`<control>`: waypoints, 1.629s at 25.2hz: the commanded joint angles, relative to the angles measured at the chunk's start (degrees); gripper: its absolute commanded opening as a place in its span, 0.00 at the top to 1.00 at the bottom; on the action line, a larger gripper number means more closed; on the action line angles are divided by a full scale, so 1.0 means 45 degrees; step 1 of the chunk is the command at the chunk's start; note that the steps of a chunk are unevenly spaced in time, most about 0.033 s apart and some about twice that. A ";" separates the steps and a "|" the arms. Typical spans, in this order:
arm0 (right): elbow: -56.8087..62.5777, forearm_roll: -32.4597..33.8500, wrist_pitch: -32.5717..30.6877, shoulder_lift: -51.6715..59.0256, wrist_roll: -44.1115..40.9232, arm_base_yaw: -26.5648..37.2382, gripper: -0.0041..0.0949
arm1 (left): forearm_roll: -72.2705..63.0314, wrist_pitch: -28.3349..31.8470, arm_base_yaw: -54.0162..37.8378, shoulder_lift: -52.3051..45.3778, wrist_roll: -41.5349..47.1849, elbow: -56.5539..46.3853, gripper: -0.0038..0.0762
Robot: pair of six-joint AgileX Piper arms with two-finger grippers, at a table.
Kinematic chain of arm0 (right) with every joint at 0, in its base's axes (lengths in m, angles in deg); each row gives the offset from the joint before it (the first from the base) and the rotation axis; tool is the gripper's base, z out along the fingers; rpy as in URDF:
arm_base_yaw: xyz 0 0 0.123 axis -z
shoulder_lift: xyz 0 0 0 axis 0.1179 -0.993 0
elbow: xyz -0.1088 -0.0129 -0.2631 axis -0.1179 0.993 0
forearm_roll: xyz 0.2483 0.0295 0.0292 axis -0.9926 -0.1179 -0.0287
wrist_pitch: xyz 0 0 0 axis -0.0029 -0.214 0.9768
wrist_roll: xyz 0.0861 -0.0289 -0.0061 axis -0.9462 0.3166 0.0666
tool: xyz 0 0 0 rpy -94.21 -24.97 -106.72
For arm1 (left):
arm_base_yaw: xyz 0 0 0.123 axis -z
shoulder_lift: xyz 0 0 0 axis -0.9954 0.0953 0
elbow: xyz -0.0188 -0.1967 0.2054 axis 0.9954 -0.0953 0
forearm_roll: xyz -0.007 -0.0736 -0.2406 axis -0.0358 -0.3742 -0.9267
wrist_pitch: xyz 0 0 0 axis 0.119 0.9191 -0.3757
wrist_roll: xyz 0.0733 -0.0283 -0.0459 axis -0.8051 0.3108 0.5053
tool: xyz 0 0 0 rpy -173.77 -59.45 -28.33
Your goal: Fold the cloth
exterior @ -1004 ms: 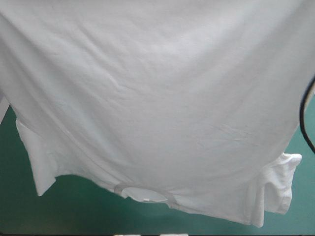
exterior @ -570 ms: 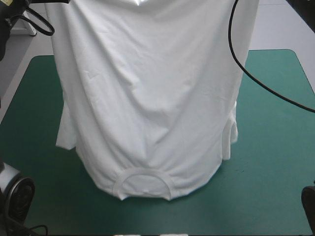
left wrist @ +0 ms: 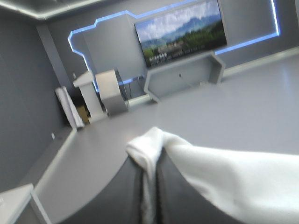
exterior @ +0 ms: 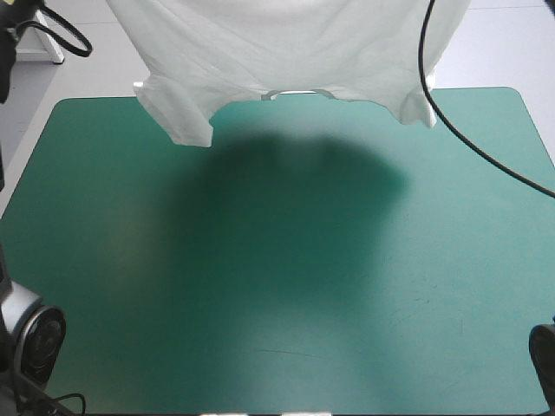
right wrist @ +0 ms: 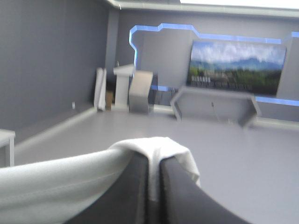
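T-shirt point(exterior: 286, 43) was held up in the air, hanging free above the far part of the surface point(exterior: 277, 364). The high view showed only its lower portion; the rest ran out past the upper edge of that view.

The garment hung upside down. The collar point(exterior: 295, 92) sat at the middle of the bottom edge, about level with the far edge of the surface. The left-side sleeve point(exterior: 182, 121) dangled toward the left arm's side and reached lower than the right-side sleeve point(exterior: 414, 108). The cloth fell in soft vertical creases. As far as could be judged it was clear of the teal-green cover point(exterior: 87, 260). A broad dark shadow point(exterior: 295, 191) lay on the cover, nearer to the robot than the hanging cloth.

Left pincer point(left wrist: 149, 161): the two black fingers point(left wrist: 119, 191) were all but together, clamped on a fold of white fabric. The fold bunched over the tips and led off to one side as a wide band.

Right pincer point(right wrist: 152, 158): the same condition. Its fingers were nearly closed with a thin strip of fabric pinched between them. A small wad was draped over the tips, and the remaining cloth stretched away to one side.
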 commanded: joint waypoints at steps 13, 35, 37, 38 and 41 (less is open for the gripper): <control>1.0398 -0.0709 -0.2495 -0.1638 -0.1267 0.0004 0.97 | -0.2290 -0.3494 0.0023 0.3004 0.1127 -0.6394 0.96; 2.1035 -0.2081 -0.6652 0.7934 -0.0553 0.0004 0.97 | -0.2854 -0.6071 0.0023 -0.8825 0.1684 -2.1951 0.96; 2.1629 -0.2618 -0.6652 0.8390 -0.0553 0.0004 0.97 | -0.3057 -0.6071 0.0023 -0.9396 0.1790 -2.2505 0.96; 2.1924 -0.2791 -0.6675 0.8558 -0.0553 0.0004 0.97 | -0.3217 -0.6071 0.0023 -0.9597 0.1815 -2.2696 0.96; 2.2660 -0.3049 -0.6675 0.8742 -0.0553 0.0004 0.97 | -0.4118 -0.6071 0.0023 -0.9934 0.1925 -2.3444 0.96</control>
